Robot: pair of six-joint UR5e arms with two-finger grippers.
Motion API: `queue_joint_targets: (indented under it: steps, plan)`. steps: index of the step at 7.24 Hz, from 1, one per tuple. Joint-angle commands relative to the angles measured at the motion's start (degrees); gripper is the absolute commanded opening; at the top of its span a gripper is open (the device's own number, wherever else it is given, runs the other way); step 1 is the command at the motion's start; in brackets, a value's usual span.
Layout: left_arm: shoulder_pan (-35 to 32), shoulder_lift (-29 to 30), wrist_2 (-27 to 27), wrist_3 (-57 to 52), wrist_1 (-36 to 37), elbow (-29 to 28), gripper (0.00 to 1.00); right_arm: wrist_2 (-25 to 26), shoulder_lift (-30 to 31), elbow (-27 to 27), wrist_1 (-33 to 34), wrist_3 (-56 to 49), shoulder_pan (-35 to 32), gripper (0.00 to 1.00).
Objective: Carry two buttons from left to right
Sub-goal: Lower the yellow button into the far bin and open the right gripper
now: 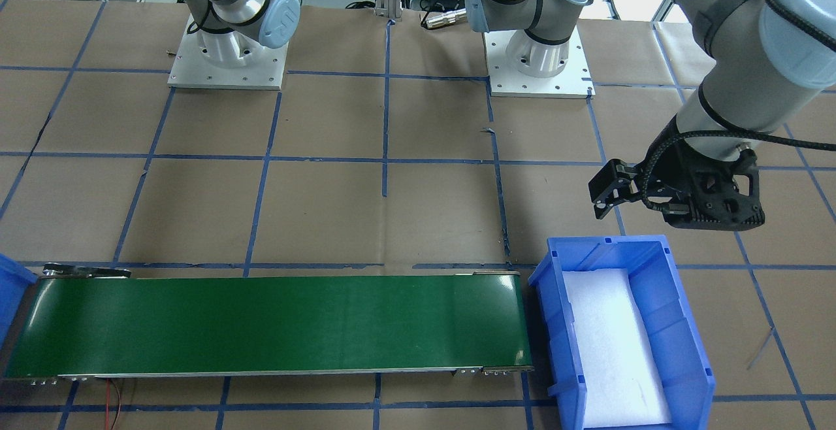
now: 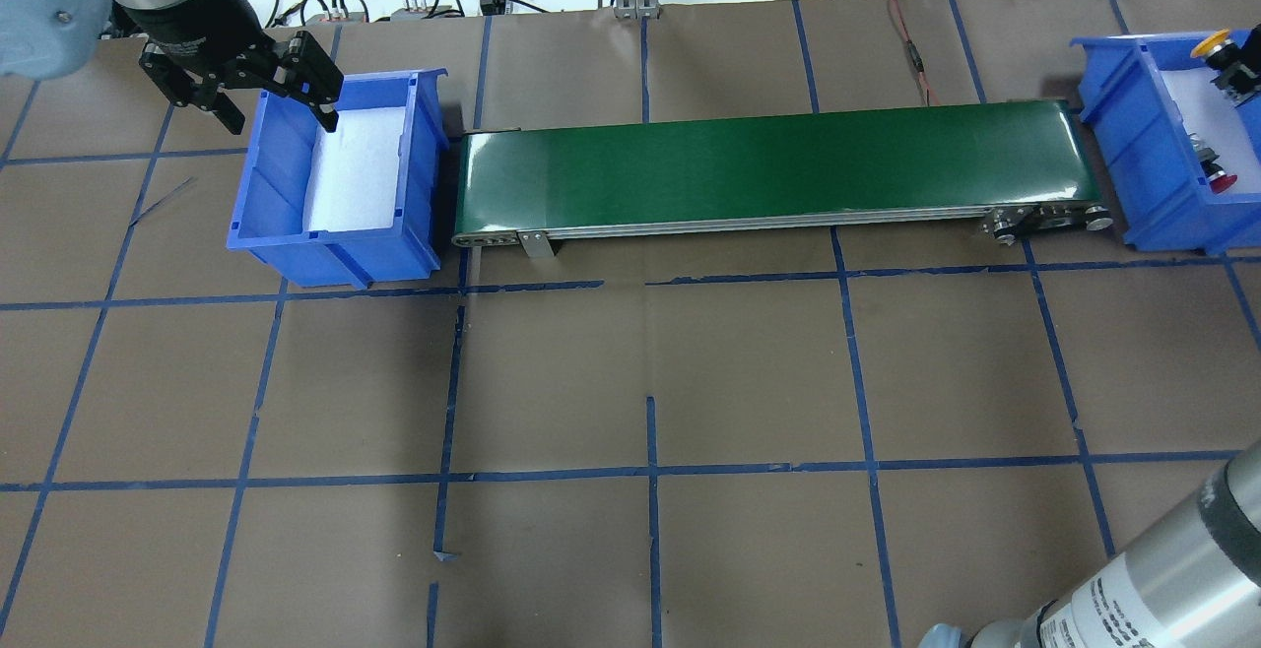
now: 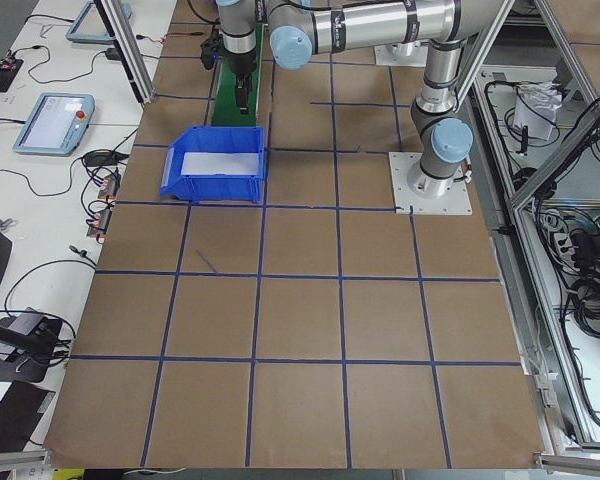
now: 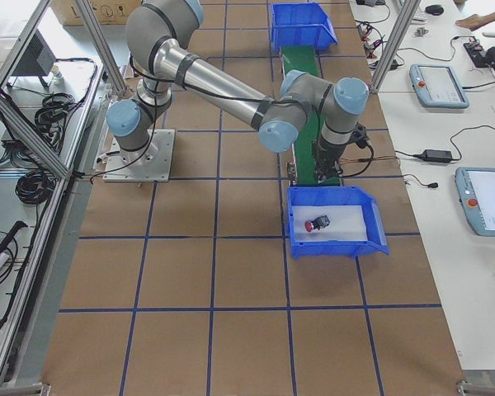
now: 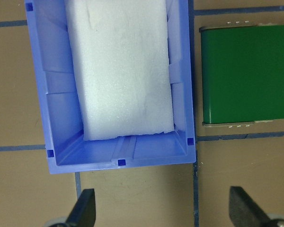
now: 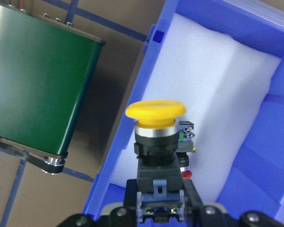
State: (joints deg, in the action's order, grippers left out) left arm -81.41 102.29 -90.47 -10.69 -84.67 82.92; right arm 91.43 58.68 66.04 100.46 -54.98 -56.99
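- While the white foam of the right bin [image 6: 149,61] sits under the load, a release now might, I judge, clip it and spill onto the worktop [image 2: 650,362].
- Beside the empty left bin [image 5: 52,85], the left gripper [image 5: 161,203] hovers, fingers spread.
- Pinched at its base by the fingers of the right gripper [image 6: 157,201], the yellow button [image 6: 155,124] could tip.
- Below lies the red button [image 4: 317,223], liable to be struck.

The left gripper [image 2: 251,89] is spread, jaws hovering near the corner of a blue bin [image 2: 268,185]. A yellow button [image 2: 1210,41] shows far to their right.
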Motion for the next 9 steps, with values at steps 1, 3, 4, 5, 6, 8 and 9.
queue_joint_targets:
  steps: [1,3,4,5,6,8,9]
  plan:
    - [-0.24,1.68,-2.25,0.14,0.56,-0.39,1.00,-0.29,-6.53,-6.52,0.00,-0.92,1.18,0.09]
    - [-0.24,1.69,-2.17,0.05,0.04,-0.57,1.00,-1.16,-10.06,-8.11,3.15,-0.75,1.18,0.09]
    - [-0.42,1.08,-2.26,0.05,-0.05,-0.57,1.00,-2.73,-11.38,-8.64,3.42,-0.83,1.18,0.09]
    - [-0.77,1.16,-2.00,0.05,-0.05,-0.57,1.00,-3.01,-12.96,-9.69,3.95,-0.83,1.18,0.09]
    - [-1.03,0.98,-1.47,0.31,0.03,-0.57,1.00,-3.10,-14.63,-11.18,3.95,-0.83,1.18,0.09]
    - [-2.43,1.50,-2.17,0.75,0.03,-0.48,1.00,-3.10,-17.10,-13.21,3.95,-0.83,1.18,0.09]
    - [-3.75,2.12,-1.47,0.93,0.21,-0.48,1.00,-3.10,-17.80,-13.13,3.95,-0.83,1.18,0.09]
